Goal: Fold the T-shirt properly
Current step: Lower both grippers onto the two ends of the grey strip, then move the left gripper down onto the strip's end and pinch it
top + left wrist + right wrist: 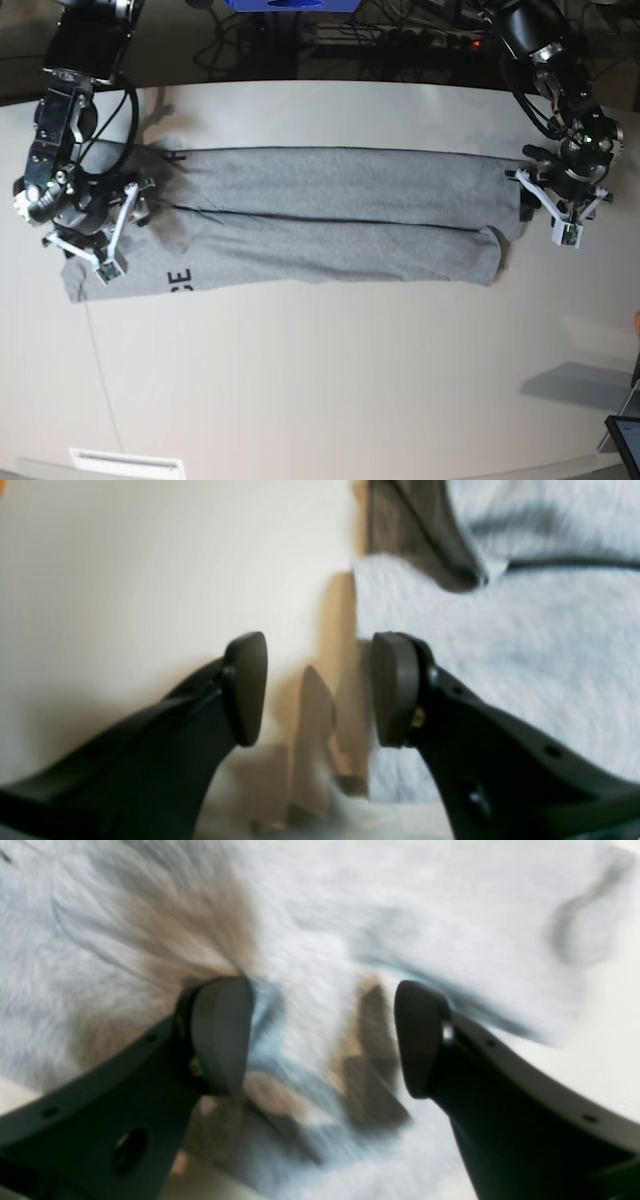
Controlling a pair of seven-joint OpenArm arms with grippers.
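The grey T-shirt (330, 215) lies on the table as a long band, its two long sides folded in to meet along a middle seam. Black letters (180, 279) show near its left end. My left gripper (556, 196) hangs at the band's right end. In the left wrist view it (320, 690) is open, one finger (395, 690) over the cloth's edge (500, 645) and the other over bare table. My right gripper (88, 215) is over the left end. In the blurred right wrist view it (322, 1035) is open just above the fabric (325, 915), holding nothing.
The cream table (330, 380) stretches wide in front of the shirt. Cables and a blue object (290, 5) sit behind the far edge. A dark device (626, 440) is at the front right corner and a white label (125, 463) at the front left edge.
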